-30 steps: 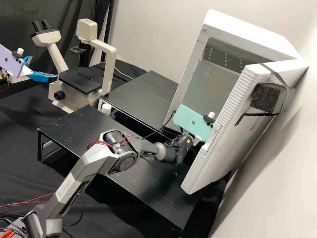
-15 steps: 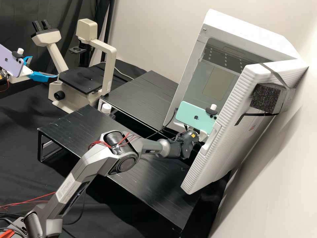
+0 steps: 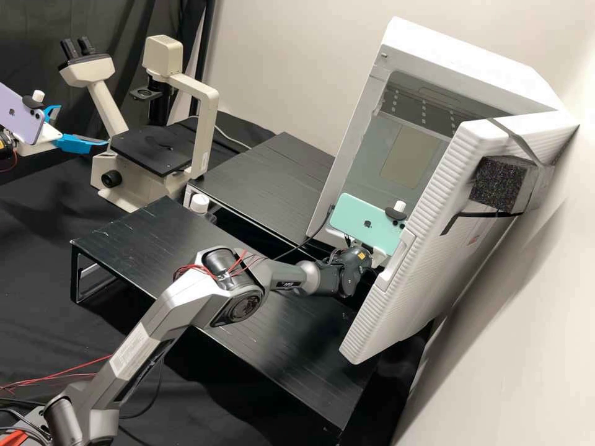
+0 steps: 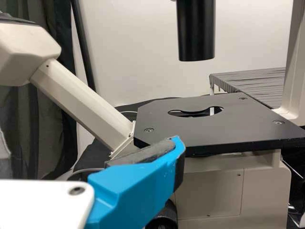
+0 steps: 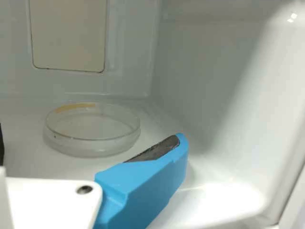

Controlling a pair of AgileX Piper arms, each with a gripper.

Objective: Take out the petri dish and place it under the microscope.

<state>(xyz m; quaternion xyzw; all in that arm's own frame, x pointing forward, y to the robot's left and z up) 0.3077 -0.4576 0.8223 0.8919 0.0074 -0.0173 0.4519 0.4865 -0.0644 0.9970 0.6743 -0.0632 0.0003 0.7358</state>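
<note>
White walls [image 5: 205, 62] enclose the open cabinet [image 3: 462, 49], where a clear, round petri dish [image 5: 90, 145] lies flat. It sits deeper in, just ahead of the right gripper [image 5: 90, 140], between the lines of its parted fingers; the left gripper [image 3: 80, 126], farther off beside the microscope [image 3: 152, 148], is spread wide and empty.

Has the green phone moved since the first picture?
Yes: in the high view, the green phone has shifted rightward and slightly up, judged against the white door.
</note>
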